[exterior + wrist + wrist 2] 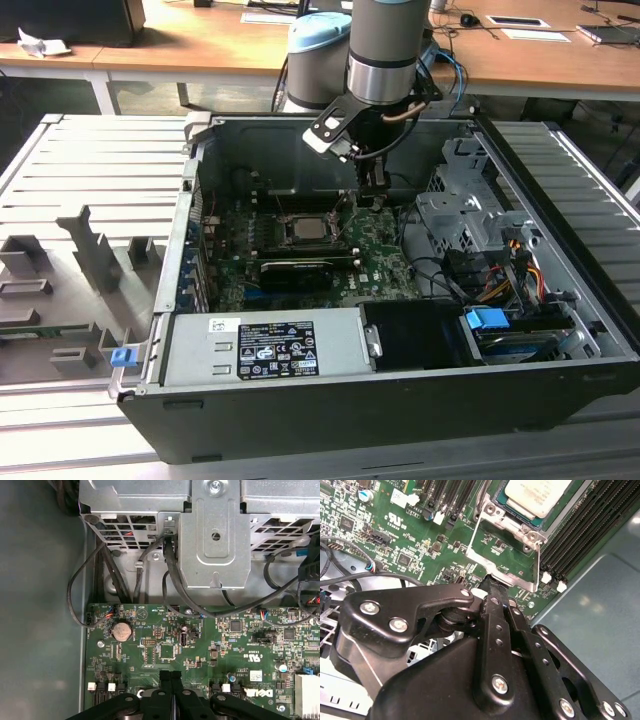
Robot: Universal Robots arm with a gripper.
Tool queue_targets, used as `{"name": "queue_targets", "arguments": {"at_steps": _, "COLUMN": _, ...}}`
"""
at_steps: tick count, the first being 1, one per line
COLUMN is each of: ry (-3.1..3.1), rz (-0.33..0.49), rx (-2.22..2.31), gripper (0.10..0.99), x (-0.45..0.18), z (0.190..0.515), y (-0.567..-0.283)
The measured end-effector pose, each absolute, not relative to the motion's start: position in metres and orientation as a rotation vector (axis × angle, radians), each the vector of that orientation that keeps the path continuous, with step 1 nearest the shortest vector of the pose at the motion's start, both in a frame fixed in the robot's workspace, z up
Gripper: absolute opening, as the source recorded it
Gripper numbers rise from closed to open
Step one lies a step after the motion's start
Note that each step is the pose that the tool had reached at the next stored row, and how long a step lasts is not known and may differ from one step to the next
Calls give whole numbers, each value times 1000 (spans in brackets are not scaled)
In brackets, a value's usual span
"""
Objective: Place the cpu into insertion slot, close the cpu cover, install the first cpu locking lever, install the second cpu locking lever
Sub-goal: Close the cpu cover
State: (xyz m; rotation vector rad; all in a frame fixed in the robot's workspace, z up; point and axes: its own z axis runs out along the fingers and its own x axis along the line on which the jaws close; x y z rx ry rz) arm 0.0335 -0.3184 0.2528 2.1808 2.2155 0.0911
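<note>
Your cpu point(304, 230) point(536, 495) sits flat in the insertion slot point(532, 536) near the middle of the green circuit board point(385, 258) point(150, 645), its pale metal top uncovered. The board lies on the floor of the open computer case point(400, 425).

In the second wrist view the cpu cover point(476, 536) is not down on the chip. It tilts up from the edge of the insertion slot nearest your gripper, and you can see green board through its square window.

Your gripper point(372, 203) point(490, 582) point(171, 675) hangs low over the board, just beside the slot on the side toward the metal drive cage point(455, 215) point(215, 555). Its two fingers are pressed together with no gap between them, and their tips meet the middle of the cover's raised free edge. That thin edge is not pinched between them.

Long black memory slots point(577, 537) run along the far side of the insertion slot. A round coin cell point(121, 630) sits near the board's edge by the case wall, and black cables point(75, 597) loop from the cage down to that edge
</note>
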Motion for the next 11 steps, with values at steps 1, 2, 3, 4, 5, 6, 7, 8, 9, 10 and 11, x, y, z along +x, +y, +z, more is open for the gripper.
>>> {"name": "queue_targets", "arguments": {"at_steps": 1, "ry": 2215, "rz": 91, "rx": 2181, "gripper": 106, "x": 33, "z": 253, "y": -318}}
{"name": "queue_targets", "arguments": {"at_steps": 2, "ry": 2215, "rz": 91, "rx": 2181, "gripper": 106, "x": 33, "z": 253, "y": -318}}
{"name": "queue_targets", "arguments": {"at_steps": 3, "ry": 2215, "rz": 91, "rx": 2181, "gripper": 106, "x": 33, "z": 253, "y": -318}}
{"name": "queue_targets", "arguments": {"at_steps": 4, "ry": 2216, "rz": 91, "rx": 2181, "gripper": 106, "x": 33, "z": 253, "y": -318}}
{"name": "queue_targets", "arguments": {"at_steps": 5, "ry": 2216, "rz": 91, "rx": 2181, "gripper": 106, "x": 33, "z": 253, "y": -318}}
{"name": "queue_targets", "arguments": {"at_steps": 6, "ry": 2215, "rz": 91, "rx": 2181, "gripper": 106, "x": 33, "z": 253, "y": -318}}
{"name": "queue_targets", "arguments": {"at_steps": 7, "ry": 2215, "rz": 91, "rx": 2181, "gripper": 106, "x": 33, "z": 253, "y": -318}}
{"name": "queue_targets", "arguments": {"at_steps": 8, "ry": 2215, "rz": 91, "rx": 2181, "gripper": 106, "x": 32, "z": 253, "y": -318}}
{"name": "queue_targets", "arguments": {"at_steps": 9, "ry": 2215, "rz": 91, "rx": 2181, "gripper": 106, "x": 32, "z": 253, "y": -318}}
{"name": "queue_targets", "arguments": {"at_steps": 10, "ry": 2215, "rz": 91, "rx": 2181, "gripper": 106, "x": 32, "z": 253, "y": -318}}
{"name": "queue_targets", "arguments": {"at_steps": 11, "ry": 2216, "rz": 91, "rx": 2181, "gripper": 106, "x": 31, "z": 253, "y": -318}}
